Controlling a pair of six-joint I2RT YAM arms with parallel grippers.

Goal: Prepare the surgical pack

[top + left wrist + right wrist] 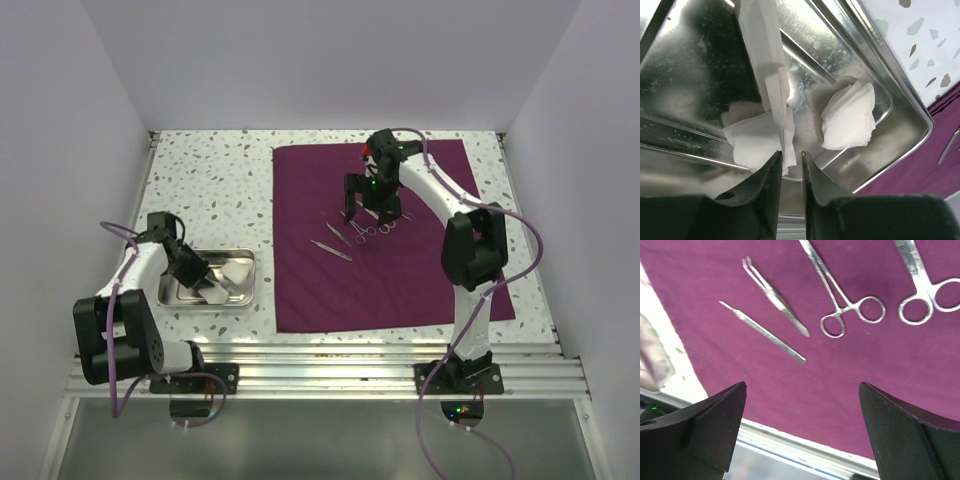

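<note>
Purple and flat, the cloth point(400, 280) covers the right part of the speckled table point(210, 180), and your right gripper point(372, 208) hangs over its far half. From above you can see those jaws apart. The right wrist view shows them spread wide and holding nothing, with 4 steel tools on the cloth below: a thin straight tool point(762, 332), tweezers point(775, 297) and 2 ring-handled scissors point(840, 300).

The tray point(230, 251) sits just left of the cloth, apart from it. The top view puts your left gripper point(200, 280) down inside it. Only the left wrist view shows the jaws nearly together, opening at the end of an unfolded gauze strip point(765, 60), with 2 gauze squares point(847, 117) lying on the tray floor, 1 on each side of the strip.
</note>
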